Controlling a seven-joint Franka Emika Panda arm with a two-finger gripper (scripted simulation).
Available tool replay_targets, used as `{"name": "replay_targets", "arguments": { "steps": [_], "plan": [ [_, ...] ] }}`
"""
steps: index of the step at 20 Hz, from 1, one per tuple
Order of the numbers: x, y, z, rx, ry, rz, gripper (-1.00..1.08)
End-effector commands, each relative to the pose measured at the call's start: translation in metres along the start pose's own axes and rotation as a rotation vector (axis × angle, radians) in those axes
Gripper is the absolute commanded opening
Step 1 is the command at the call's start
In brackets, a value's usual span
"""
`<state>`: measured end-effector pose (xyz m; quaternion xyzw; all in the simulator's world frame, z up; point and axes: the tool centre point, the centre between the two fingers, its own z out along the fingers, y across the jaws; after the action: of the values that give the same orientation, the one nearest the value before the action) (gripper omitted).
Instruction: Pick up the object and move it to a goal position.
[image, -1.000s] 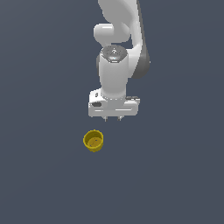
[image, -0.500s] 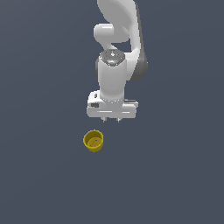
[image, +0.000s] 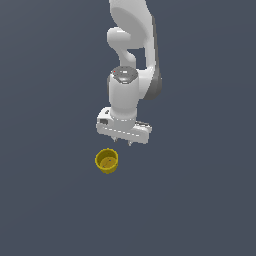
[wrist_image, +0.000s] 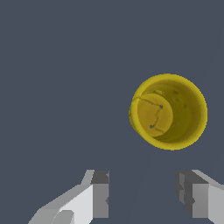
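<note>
**Lining up over the cup before the descent**

Flat slate-grey ground (image: 45, 210) fills both views, with no marker of a goal position visible anywhere. In the exterior view the yellow cup (image: 107, 161) stands upright just below and to the left of frame centre, mouth up and hollow inside, apart from everything else. The white gripper (image: 123, 141) hangs above it and a little to the exterior view's right, clear of the rim. In the wrist view the fingers (wrist_image: 101, 194) are spread wide with nothing between them, so the claw is released and empty; the cup there (wrist_image: 168, 111) is not centred between them. To do this step well, I judge the hand should first shift sideways until the cup is centred between the fingers, then descend straight, closing only once the fingers straddle the thin wall or whole body, lest a tip knock the rim and topple it.
</note>
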<state>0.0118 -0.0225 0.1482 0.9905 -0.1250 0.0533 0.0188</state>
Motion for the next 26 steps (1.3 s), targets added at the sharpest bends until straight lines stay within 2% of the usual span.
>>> {"name": "replay_targets", "arguments": {
  "steps": [1,18,26],
  "plan": [
    [0.001,0.006,0.008,-0.008,0.019,0.07,0.28],
    [0.005,0.053,0.053,-0.039,0.177,0.526,0.28],
    [0.006,0.071,0.062,-0.037,0.246,0.681,0.28]
  ]
}}
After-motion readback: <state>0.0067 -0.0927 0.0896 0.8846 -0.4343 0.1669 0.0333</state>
